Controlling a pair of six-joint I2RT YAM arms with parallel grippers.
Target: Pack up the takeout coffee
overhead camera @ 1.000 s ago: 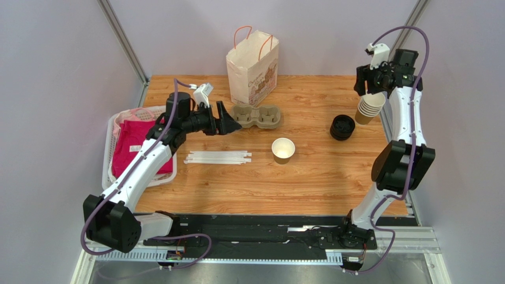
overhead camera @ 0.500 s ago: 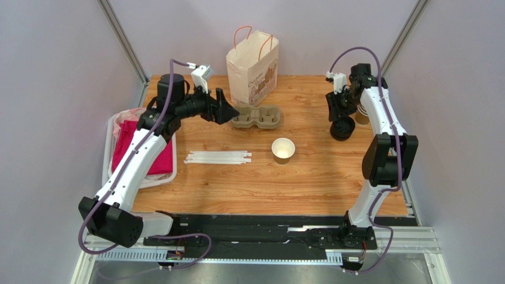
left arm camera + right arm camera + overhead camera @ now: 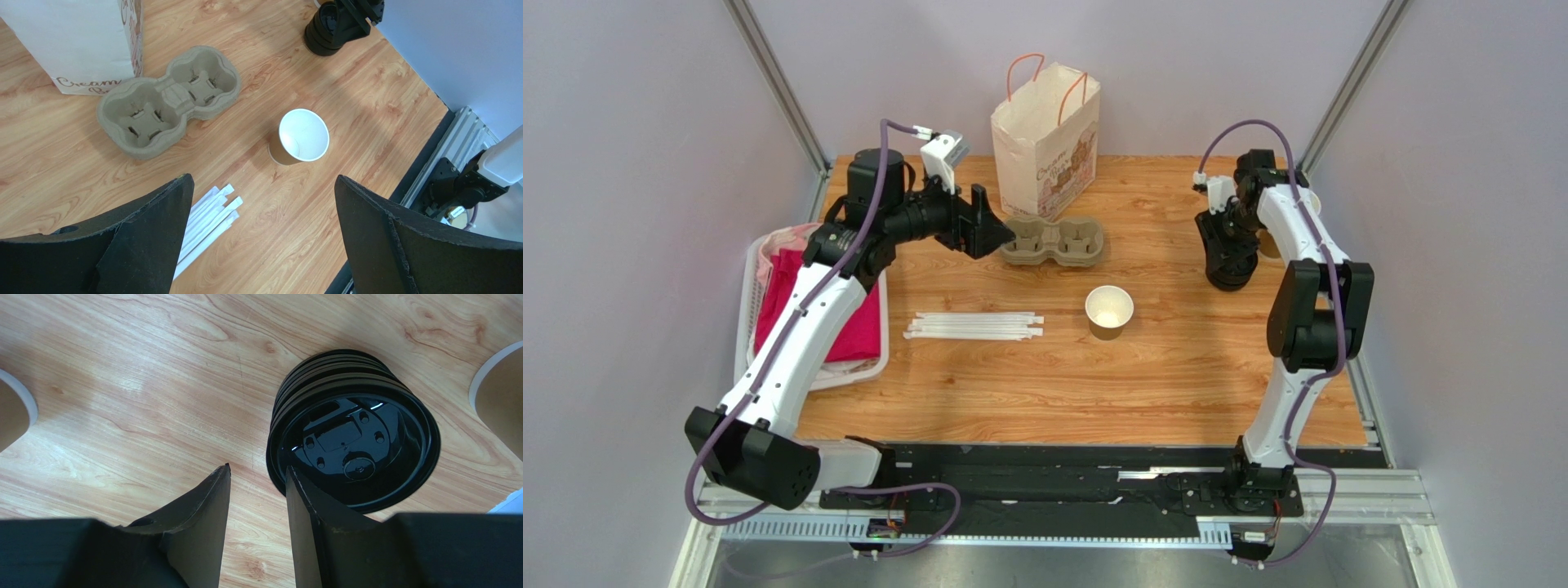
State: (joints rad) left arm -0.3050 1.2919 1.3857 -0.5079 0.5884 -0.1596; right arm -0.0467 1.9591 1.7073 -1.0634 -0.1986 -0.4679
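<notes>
Top external view: a wooden table [image 3: 1161, 380] with two robot arms mounted at the bottom edge of the frame. Near the middle of the table stands the takeout coffee cup [image 3: 1109, 311], a small tan-brown paper cup, upright with its top open and its white inside showing. To its left lies a row of white wrapped straws [image 3: 973, 326]. Above these, toward the top of the frame, sits a grey pulp two-cup carrier [image 3: 1053, 241], and just behind it stands a white paper bag [image 3: 1044, 135] with pink handles. At the left edge a white basket [image 3: 756, 282] holds a pink cloth [image 3: 799, 306]. The left gripper [image 3: 987, 230] hangs in the air just left of the carrier, its two fingers spread wide with nothing between them; in the left wrist view the cup sits well below and between them. At the right of the frame the right gripper [image 3: 1227, 251] points down at a stack of black lids [image 3: 356, 435]. In the right wrist view its fingers stand close together with only a narrow strip of bare wood showing in the gap; the right-hand finger overlaps the left rim of the stack, and whether it touches the rim cannot be told. The cup stands well apart from both grippers.
</notes>
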